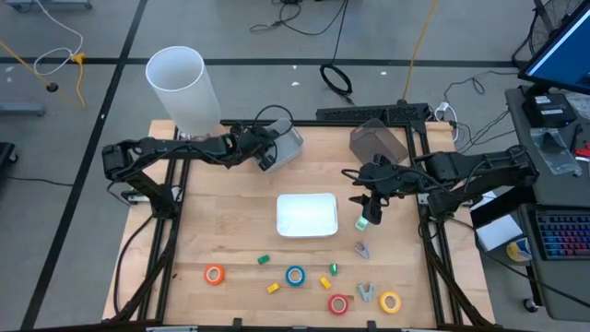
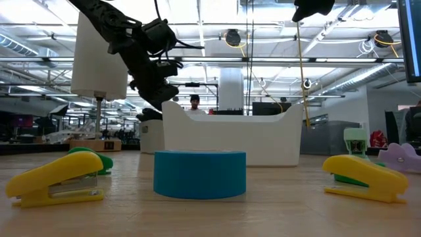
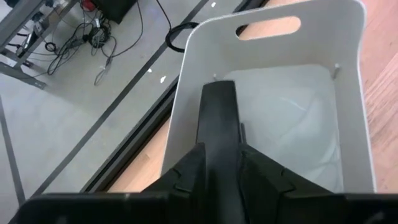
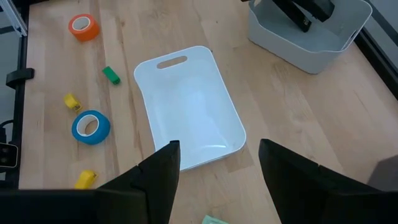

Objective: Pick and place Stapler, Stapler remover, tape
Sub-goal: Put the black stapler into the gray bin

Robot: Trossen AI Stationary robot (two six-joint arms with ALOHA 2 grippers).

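Note:
My left gripper [image 1: 268, 153] reaches into the pale grey bin [image 1: 289, 145] at the table's far side, shut on a black stapler [image 3: 217, 115]. My right gripper [image 4: 219, 144] hovers open just right of the white tray [image 1: 307, 214], above a pale green stapler [image 1: 362, 222] that lies on the table. Near the front edge lie the orange [image 1: 214, 274], blue [image 1: 295, 275], red [image 1: 338, 303] and yellow [image 1: 390, 302] tape rolls. Two greyish stapler removers [image 1: 361, 249] [image 1: 366, 292] lie beside them. My left gripper pinches the black stapler [image 3: 218, 155] between its two fingers [image 3: 189, 171]. The stapler sticks out forward past the fingertips, along them, over the inside of the grey bin [image 3: 292, 118]. Whether its far end touches the bin floor I cannot tell.
A tall white cylinder [image 1: 182, 88] stands at the far left corner, and a darker grey bin [image 1: 378, 140] sits at the far right. Small yellow [image 1: 273, 288] and green [image 1: 263, 260] staplers lie among the tape rolls. Bare wood shows left of the tray.

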